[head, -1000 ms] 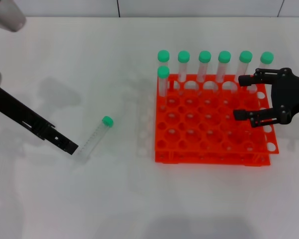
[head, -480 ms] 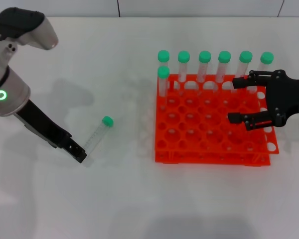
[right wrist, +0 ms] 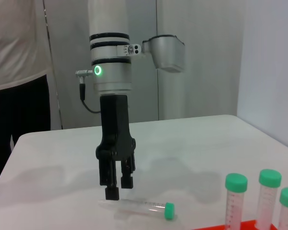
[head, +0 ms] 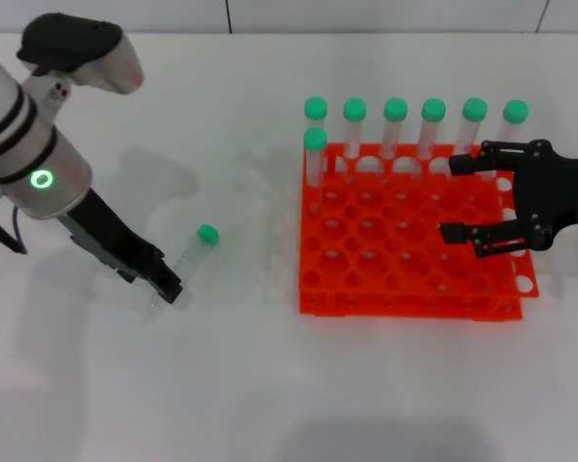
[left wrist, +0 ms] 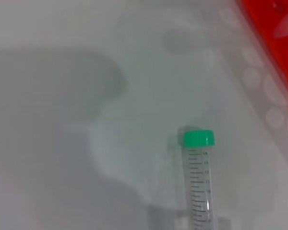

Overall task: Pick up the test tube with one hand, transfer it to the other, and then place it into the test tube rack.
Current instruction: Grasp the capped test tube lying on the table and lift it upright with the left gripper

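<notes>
The white bench [head: 270,385] carries the orange-red test tube rack [head: 405,241] on the robot's right, with seven green-capped tubes [head: 395,125] standing along its far edge and far-left corner. Over the rack's right side hovers the right gripper [head: 462,197], jaws apart and empty. On the left, the left gripper [head: 164,282] hangs just above the closed end of the test tube [head: 186,258], jaws slightly apart — nothing between them yet. The tube lies flat on the bench, well apart from the rack, green cap pointing away from the robot. It looks light, rigid and smooth, so it will likely roll or squirt out of a loose pinch. The best hold is probably across the clear barrel toward the closed end — leaving the cap end free for the other gripper to take.
</notes>
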### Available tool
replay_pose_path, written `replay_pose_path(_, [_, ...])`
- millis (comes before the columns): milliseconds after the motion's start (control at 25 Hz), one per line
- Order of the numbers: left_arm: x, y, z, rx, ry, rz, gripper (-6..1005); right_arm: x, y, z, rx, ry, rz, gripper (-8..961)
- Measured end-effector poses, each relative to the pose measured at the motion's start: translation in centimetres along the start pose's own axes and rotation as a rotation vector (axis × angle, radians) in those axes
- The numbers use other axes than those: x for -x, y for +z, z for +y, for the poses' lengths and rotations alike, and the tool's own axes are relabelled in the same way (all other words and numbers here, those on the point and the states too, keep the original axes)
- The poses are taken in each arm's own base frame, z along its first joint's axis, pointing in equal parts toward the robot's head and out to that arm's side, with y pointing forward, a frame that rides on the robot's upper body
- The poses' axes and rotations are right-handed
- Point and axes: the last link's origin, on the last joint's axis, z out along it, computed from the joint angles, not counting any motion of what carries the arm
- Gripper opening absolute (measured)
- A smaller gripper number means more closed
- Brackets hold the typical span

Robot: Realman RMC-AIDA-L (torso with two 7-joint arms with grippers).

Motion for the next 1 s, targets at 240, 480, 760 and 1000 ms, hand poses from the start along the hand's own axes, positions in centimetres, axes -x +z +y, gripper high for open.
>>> replay_pose_path(240, [-0.4, 0.9, 0.7, -0.029, 0.006, -0.043, 643, -0.1, 0.0, 0.0, -0.001, -0.001, 0.001, 869])
replay_pose_path(480, [-0.8, 1.1, 0.9, -0.032, -0.002, -0.041, 531, -0.2, 0.0, 0.1, -0.002, -0.005, 0.001, 868])
replay_pose_path(760, [-1.2, 1.7, 1.5, -0.056, 0.010, -0.073, 516, -0.2, 0.0, 0.1, -0.004, -0.005, 0.001, 869])
replay_pose_path(1000, [-1.4, 1.6, 1.5, -0.068, 0.013, -0.069, 479, -0.2, 0.0, 0.1, -0.008, -0.007, 0.000, 869])
